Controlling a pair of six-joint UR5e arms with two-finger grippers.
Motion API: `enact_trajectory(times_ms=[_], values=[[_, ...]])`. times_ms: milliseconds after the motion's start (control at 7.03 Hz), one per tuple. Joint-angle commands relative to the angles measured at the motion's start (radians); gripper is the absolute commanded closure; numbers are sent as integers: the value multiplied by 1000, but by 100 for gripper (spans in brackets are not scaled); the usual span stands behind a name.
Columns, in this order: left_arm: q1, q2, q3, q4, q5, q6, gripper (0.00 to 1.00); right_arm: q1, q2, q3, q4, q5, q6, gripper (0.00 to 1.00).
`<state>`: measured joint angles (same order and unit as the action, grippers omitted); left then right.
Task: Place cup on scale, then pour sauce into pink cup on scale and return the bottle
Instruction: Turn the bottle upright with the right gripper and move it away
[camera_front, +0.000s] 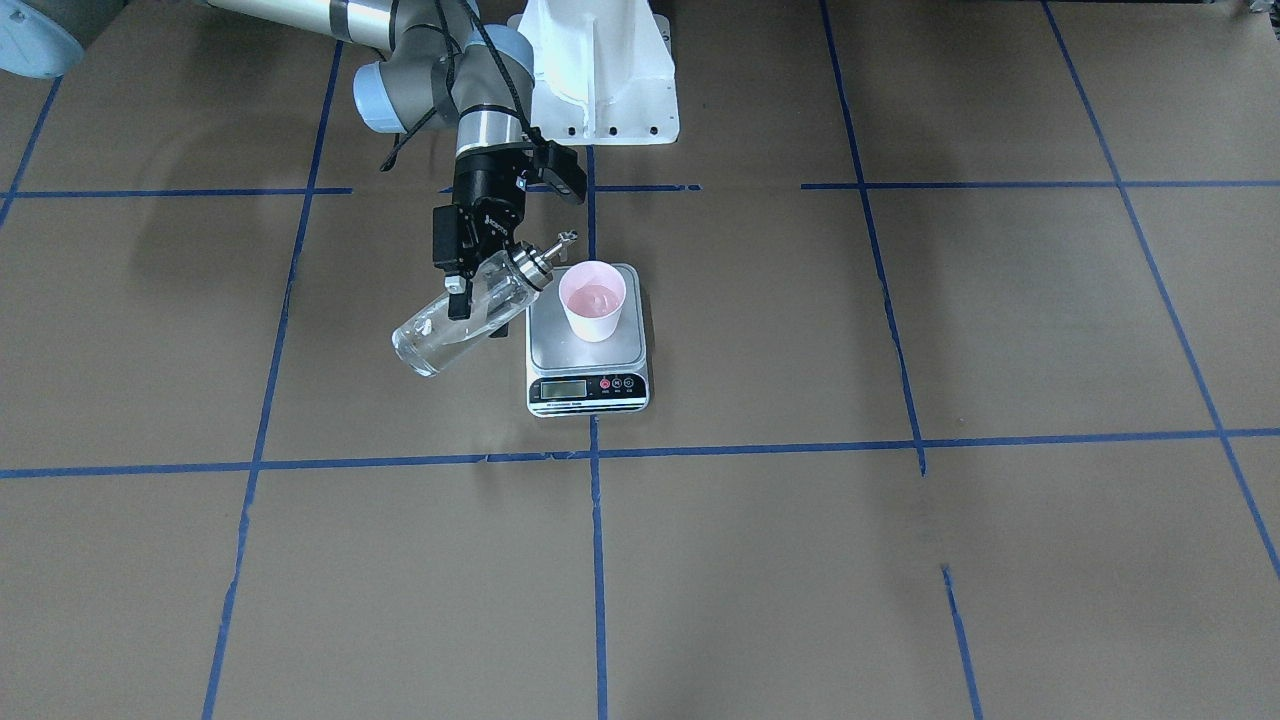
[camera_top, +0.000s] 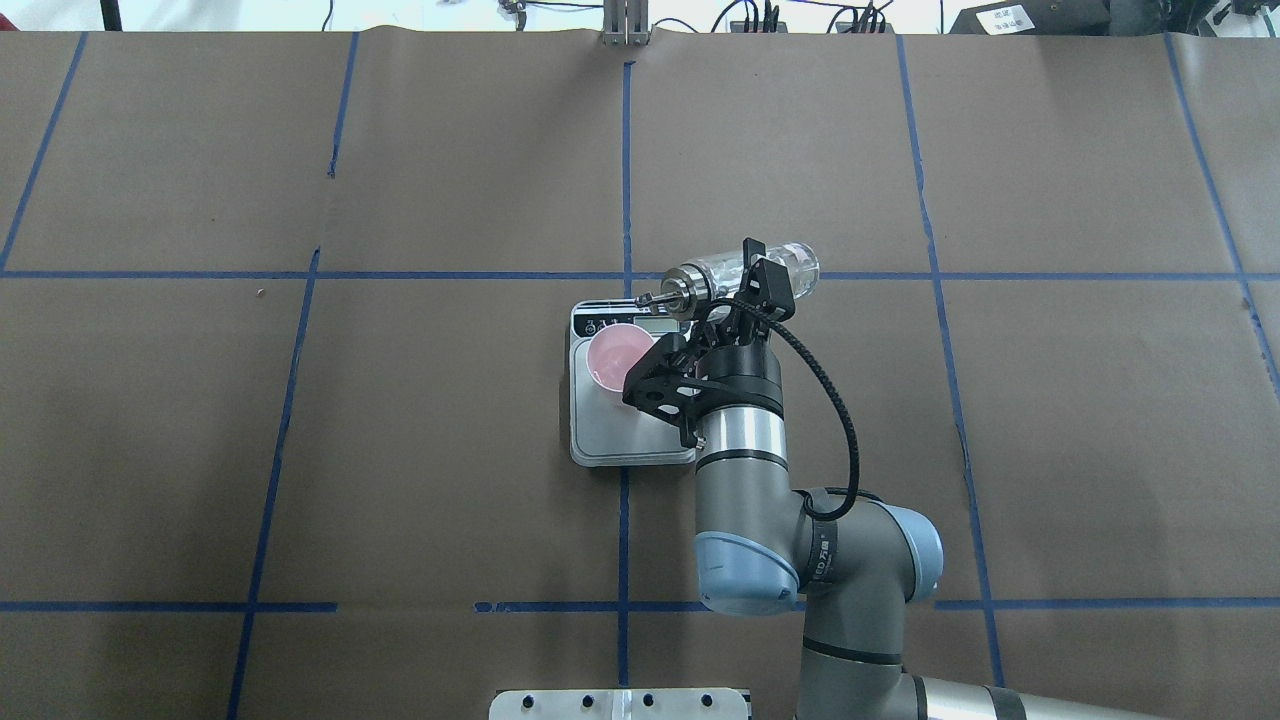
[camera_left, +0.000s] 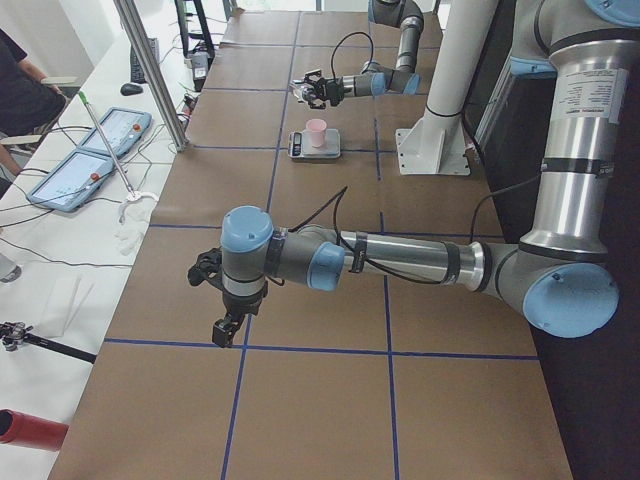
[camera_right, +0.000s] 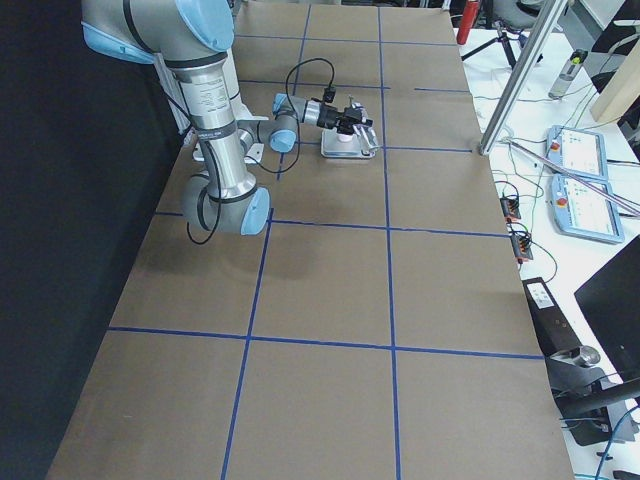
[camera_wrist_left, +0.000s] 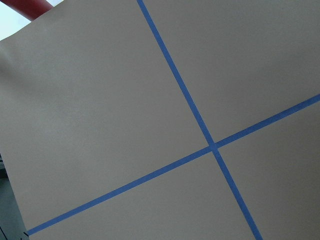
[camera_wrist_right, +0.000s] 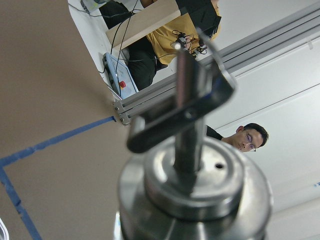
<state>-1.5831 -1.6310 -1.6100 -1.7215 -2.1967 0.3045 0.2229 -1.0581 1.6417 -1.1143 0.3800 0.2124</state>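
The pale pink cup (camera_front: 592, 300) stands upright on the steel platform of the scale (camera_front: 588, 385); something glossy shows in its bottom. My right gripper (camera_front: 470, 290) is shut on the clear glass bottle (camera_front: 440, 335) and holds it tilted, nearly lying, above the table beside the scale. The silver spout (camera_front: 560, 240) points up and past the cup and ends close to its rim. In the overhead view the bottle (camera_top: 790, 265) reaches over the scale's display edge. The cap fills the right wrist view (camera_wrist_right: 195, 195). My left gripper (camera_left: 228, 328) hangs far off over bare table; I cannot tell if it is open.
The white arm mount (camera_front: 600, 80) stands behind the scale. Blue tape lines (camera_front: 595, 560) cross the brown table cover. A side table with tablets (camera_left: 70, 170) runs along the operators' side, and a person (camera_wrist_right: 247, 140) shows past the bottle cap.
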Motion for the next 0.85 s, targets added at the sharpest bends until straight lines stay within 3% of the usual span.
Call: enact_trajectory(times_ms=[0, 427, 712], values=[[0, -9, -1, 2, 0, -2, 0, 6, -29, 91, 60, 75, 94, 100], [0, -9, -27, 5, 2, -5, 0, 9, -143, 200, 60, 145, 536, 100], [0, -10, -34, 5, 0, -7, 0, 59, -189, 265, 60, 279, 814, 100]])
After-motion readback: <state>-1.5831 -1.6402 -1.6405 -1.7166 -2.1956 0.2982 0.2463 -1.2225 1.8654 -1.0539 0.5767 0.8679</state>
